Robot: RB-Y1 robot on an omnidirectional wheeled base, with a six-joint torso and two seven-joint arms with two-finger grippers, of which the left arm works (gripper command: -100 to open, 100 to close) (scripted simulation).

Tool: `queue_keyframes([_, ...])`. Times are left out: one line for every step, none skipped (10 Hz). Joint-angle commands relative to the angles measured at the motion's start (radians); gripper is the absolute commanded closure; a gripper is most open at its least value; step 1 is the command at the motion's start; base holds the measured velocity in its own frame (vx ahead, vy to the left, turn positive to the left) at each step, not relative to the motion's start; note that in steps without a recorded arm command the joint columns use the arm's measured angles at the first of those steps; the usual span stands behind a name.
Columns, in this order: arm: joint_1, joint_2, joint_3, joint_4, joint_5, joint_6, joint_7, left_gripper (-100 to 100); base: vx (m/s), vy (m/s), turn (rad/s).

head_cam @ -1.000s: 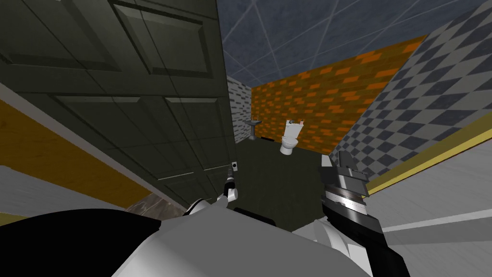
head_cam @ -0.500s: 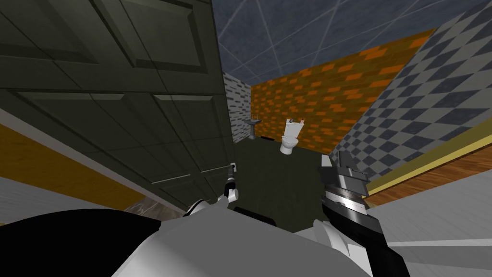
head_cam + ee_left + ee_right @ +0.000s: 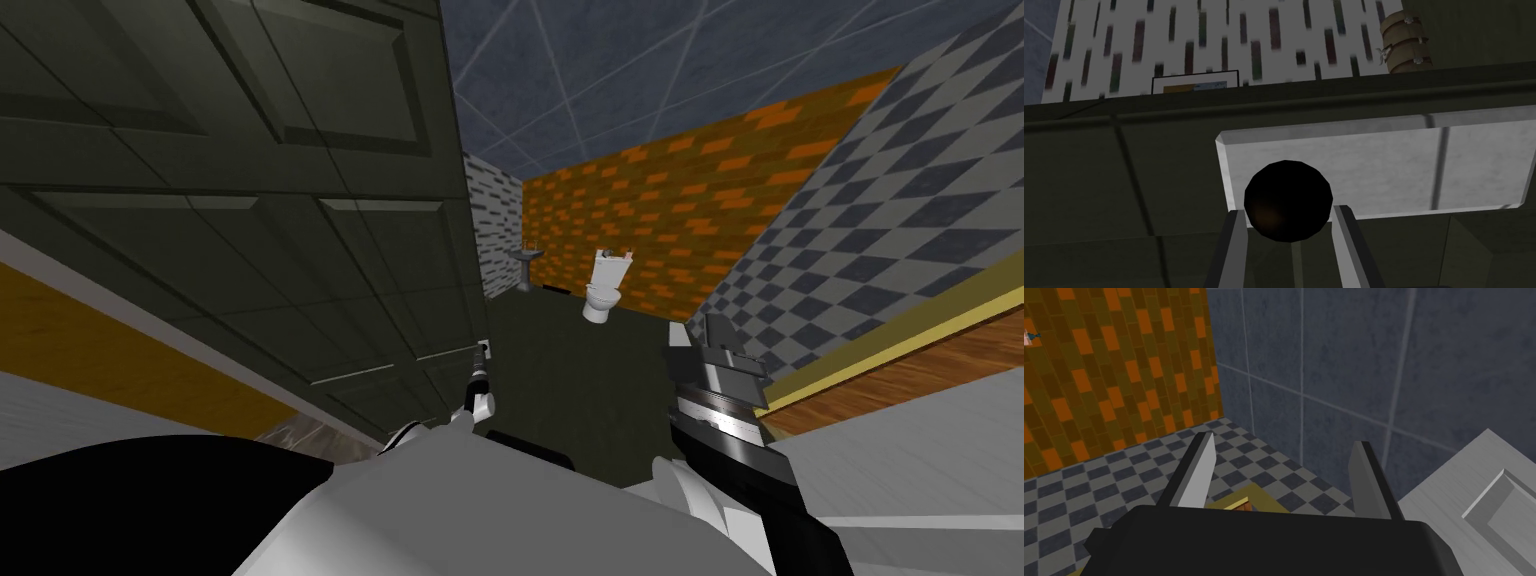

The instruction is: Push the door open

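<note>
The dark panelled door (image 3: 300,250) stands well ajar on my left, with a toilet (image 3: 603,285) in view past its edge. The push looks mostly done, with perhaps a little swing left. The left pincer (image 3: 1289,210) is clamped on the black knob (image 3: 1287,197), and the right pincer (image 3: 1284,440) hangs with its fingers apart.

1 door (image 3: 250,200) w/ 1 knob (image 3: 1288,200), 1 toilet (image 3: 603,285), 1 sink (image 3: 527,258).

White toilet (image 3: 603,285) against an orange brick wall (image 3: 700,210), small pedestal sink (image 3: 526,262) just beside it, grey checkered wall (image 3: 860,200), blue-grey tiled surface (image 3: 620,70), framed picture (image 3: 1195,82), banded wooden barrel (image 3: 1405,42).
</note>
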Motion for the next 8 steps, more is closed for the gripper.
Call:
queue_keyframes([-0.038, 0.011, 0.003, 0.05, 0.002, -0.041, 0.021, 100, 0.078, -0.009, 0.026])
queue_keyframes([-0.038, 0.011, 0.003, 0.065, 0.002, -0.041, 0.021, 100, 0.035, 0.011, -0.002])
queue_keyframes([-0.04, 0.024, 0.022, 0.066, 0.029, -0.049, 0.009, 100, 0.159, 0.002, 0.03])
queue_keyframes([-0.041, 0.026, 0.026, 0.066, 0.036, -0.051, 0.006, 100, 0.22, 0.006, 0.058])
queue_keyframes([-0.042, 0.029, 0.035, 0.066, 0.049, -0.055, 0.0, 100, 0.187, -0.023, 0.058])
queue_keyframes([-0.043, 0.031, 0.044, 0.067, 0.062, -0.059, -0.006, 100, 0.19, -0.029, 0.078])
queue_keyframes([-0.044, 0.031, 0.053, 0.067, 0.076, -0.063, -0.013, 100, 0.2, 0.004, 0.055])
queue_keyframes([-0.021, 0.041, 0.029, 0.038, 0.101, -0.065, -0.038, -100, 0.006, 0.015, 0.006])
